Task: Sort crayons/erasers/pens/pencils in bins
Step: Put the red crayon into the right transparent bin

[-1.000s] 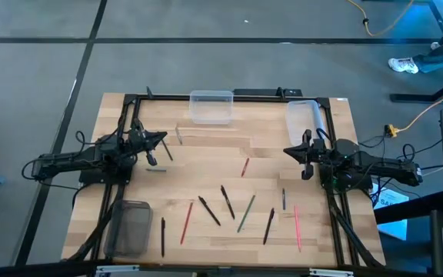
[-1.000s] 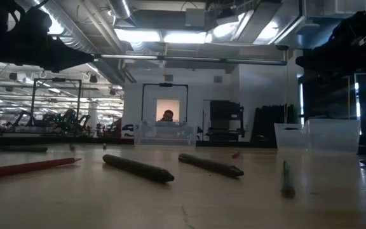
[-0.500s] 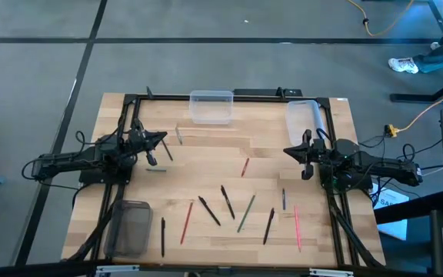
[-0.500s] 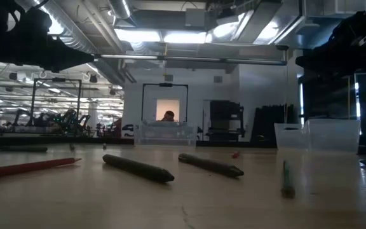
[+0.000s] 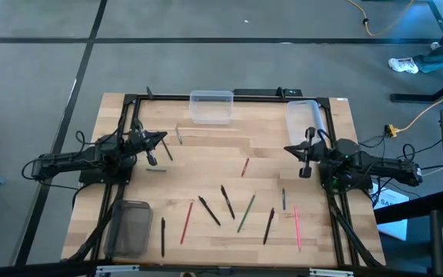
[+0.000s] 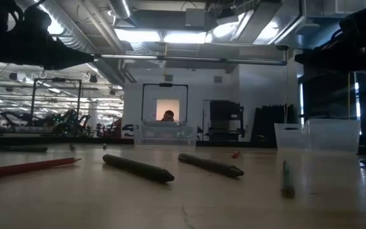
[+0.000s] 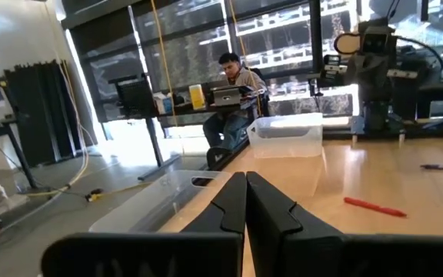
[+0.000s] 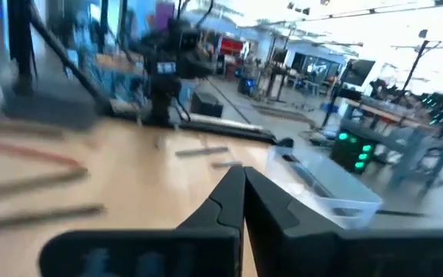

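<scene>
No readable text, labels or numbers in any view. The yellow box (image 7: pixel 198 95) on the far desk in the left wrist view may carry print, but it's too small to read.

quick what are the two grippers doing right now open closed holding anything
Left gripper: jaws closed, holding nothing, above the light wooden table on its left side.
Right gripper: jaws closed, holding nothing, above the table's right side.
</scene>
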`<state>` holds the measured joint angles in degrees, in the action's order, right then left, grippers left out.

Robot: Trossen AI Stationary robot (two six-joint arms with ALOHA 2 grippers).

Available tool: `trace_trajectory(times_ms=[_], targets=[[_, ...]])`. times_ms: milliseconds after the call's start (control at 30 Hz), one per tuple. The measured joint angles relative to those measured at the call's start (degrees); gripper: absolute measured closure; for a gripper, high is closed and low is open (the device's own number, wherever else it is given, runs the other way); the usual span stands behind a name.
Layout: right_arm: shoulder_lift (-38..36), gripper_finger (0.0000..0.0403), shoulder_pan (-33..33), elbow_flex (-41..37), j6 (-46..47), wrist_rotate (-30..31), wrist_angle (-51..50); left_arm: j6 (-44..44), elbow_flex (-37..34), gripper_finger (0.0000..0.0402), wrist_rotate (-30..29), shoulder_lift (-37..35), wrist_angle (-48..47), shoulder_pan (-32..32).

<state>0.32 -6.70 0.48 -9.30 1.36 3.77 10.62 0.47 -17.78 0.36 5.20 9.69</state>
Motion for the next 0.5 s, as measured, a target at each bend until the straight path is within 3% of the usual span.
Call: trace_trajectory(times_ms=[200,267,400,500], targets=[[0.0,0.0391,0.0,0.0,19.8,0.4,3.0,-11.2,0.0,0.0401,2.3,0.0,1.3,0.0],[0.0,0.0391,0.0,0.0,21.3,4.2,3.5,-12.7,0.0,0.0401,2.3,0.0,1.5,0.0],[0.0,0.0391,0.0,0.0,23.0,18.0,3.8,-11.5,0.0,0.0401,1.0,0.0,3.0,0.1],[0.1,0.0391,0.0,0.0,26.8,22.7,5.5,-12.0,0.0,0.0401,1.0,0.0,2.9,0.1]])
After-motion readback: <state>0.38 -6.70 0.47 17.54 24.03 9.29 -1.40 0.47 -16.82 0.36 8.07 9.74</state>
